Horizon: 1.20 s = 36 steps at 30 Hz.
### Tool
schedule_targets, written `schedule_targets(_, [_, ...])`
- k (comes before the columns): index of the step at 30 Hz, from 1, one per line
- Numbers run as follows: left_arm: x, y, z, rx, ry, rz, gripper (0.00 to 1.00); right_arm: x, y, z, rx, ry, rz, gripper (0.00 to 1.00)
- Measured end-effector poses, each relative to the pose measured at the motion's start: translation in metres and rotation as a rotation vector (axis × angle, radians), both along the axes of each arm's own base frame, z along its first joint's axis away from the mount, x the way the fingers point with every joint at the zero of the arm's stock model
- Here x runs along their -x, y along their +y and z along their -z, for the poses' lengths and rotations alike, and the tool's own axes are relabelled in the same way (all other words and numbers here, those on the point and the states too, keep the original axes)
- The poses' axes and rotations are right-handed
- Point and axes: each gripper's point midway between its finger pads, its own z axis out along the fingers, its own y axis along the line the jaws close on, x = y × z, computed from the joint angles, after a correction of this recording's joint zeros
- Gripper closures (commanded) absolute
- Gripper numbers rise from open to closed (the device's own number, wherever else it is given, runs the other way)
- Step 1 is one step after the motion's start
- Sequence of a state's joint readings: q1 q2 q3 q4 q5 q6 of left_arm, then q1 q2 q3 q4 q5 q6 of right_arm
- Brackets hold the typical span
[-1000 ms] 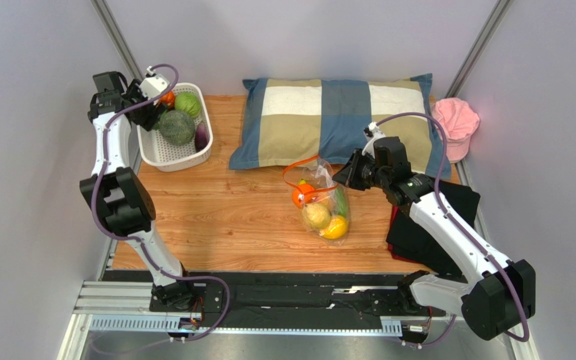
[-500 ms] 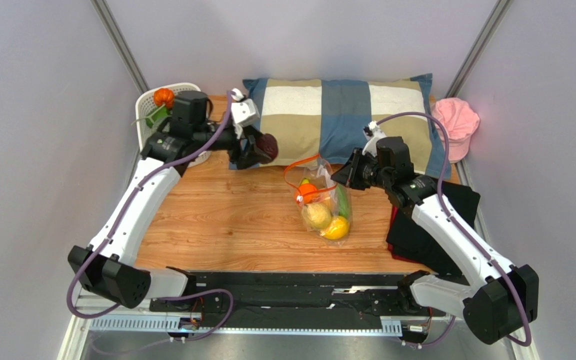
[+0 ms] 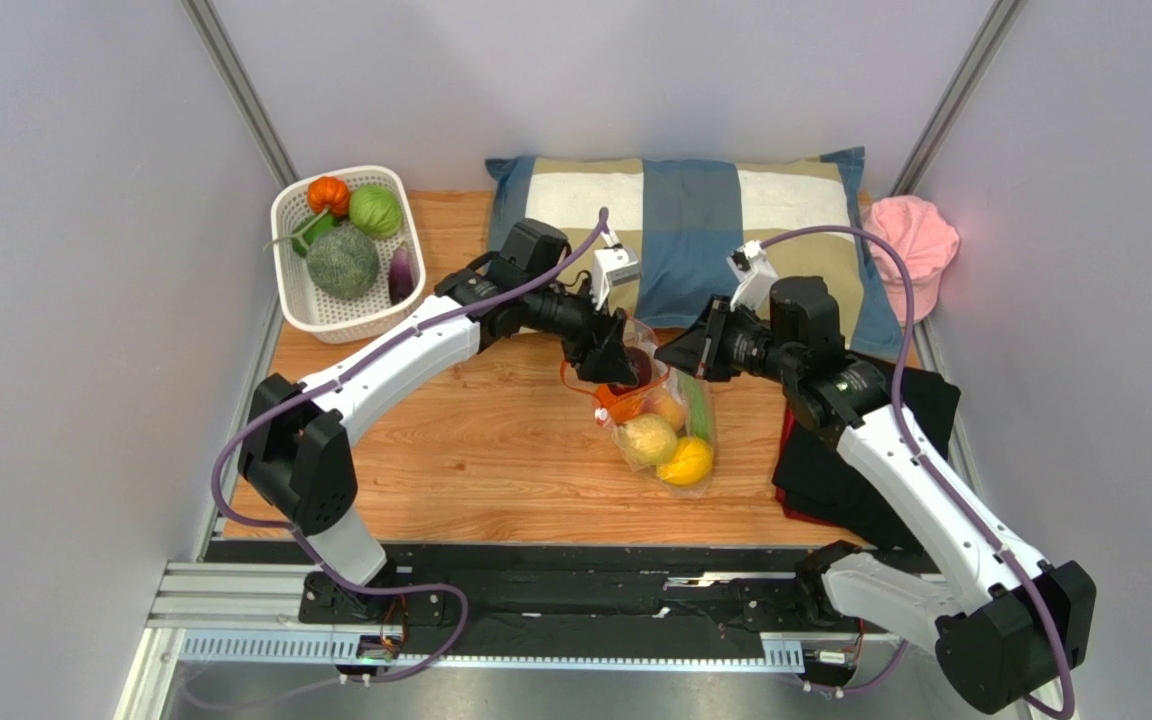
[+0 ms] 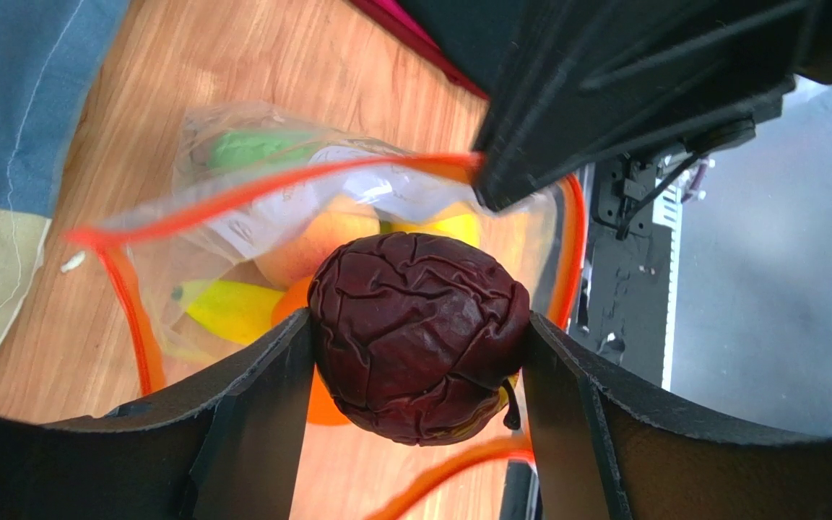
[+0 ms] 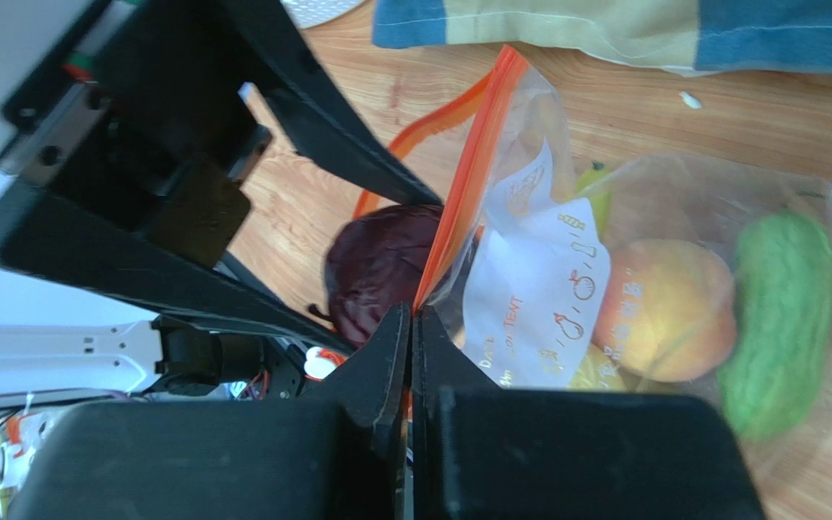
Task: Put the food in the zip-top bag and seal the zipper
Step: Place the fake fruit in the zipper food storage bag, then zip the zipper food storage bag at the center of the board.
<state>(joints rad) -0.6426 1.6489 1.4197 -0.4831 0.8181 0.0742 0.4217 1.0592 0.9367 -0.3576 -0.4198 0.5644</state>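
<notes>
The clear zip-top bag (image 3: 660, 432) lies on the wooden table with its mouth held up. My right gripper (image 3: 683, 357) (image 5: 411, 325) is shut on the orange-red zipper (image 5: 472, 163) at the mouth edge. Inside the bag are a tan pear (image 5: 659, 309), a green fruit (image 5: 784, 325), a lemon (image 3: 684, 462), a banana (image 4: 225, 309) and an orange-red tomato (image 3: 623, 402). A dark red wrinkled ball of food (image 4: 420, 336) sits in the jaws of my left gripper (image 3: 621, 362) (image 4: 418, 330), right over the open mouth, whose zipper (image 4: 279, 186) runs behind it.
A white basket (image 3: 294, 297) at the back left holds a green cabbage (image 3: 375, 210), a small orange pumpkin (image 3: 328, 194), a dark green ball (image 3: 342, 260) and an eggplant (image 3: 403, 272). A checked pillow (image 3: 687, 225), a pink cap (image 3: 910, 240) and black cloth (image 3: 838, 465) lie behind and right.
My left arm has swung from the basket across to the bag's mouth, carrying the dark red ball. The right gripper has kept its hold on the zipper edge; the bag has shifted slightly.
</notes>
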Motion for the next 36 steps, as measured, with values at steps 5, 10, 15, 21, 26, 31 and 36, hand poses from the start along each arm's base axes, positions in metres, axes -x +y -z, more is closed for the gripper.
schedule_targets(5, [0.002,-0.014,-0.011,0.011,-0.017,-0.015,0.15,0.007,0.005,-0.012,-0.040,-0.020,-0.040,1.00])
schedule_targets(10, [0.009,-0.001,-0.021,0.021,-0.076,-0.023,0.01,0.016,0.007,-0.020,-0.064,-0.030,-0.072,1.00])
schedule_targets(15, [0.043,0.054,-0.059,0.079,-0.237,-0.025,0.02,0.031,0.010,-0.035,-0.103,-0.058,-0.134,1.00])
schedule_targets(21, [0.101,0.086,-0.102,0.165,-0.520,0.099,0.17,0.048,0.017,-0.052,-0.151,-0.103,-0.225,1.00])
schedule_targets(26, [0.130,0.078,-0.086,0.128,-0.582,0.231,0.21,0.053,0.021,-0.056,-0.167,-0.116,-0.262,1.00])
schedule_targets(31, [0.147,0.063,-0.054,0.042,-0.581,0.323,0.13,0.055,0.023,-0.057,-0.172,-0.120,-0.276,1.00])
schedule_targets(36, [0.167,0.052,-0.026,-0.032,-0.590,0.393,0.12,0.055,0.026,-0.053,-0.170,-0.107,-0.287,1.00])
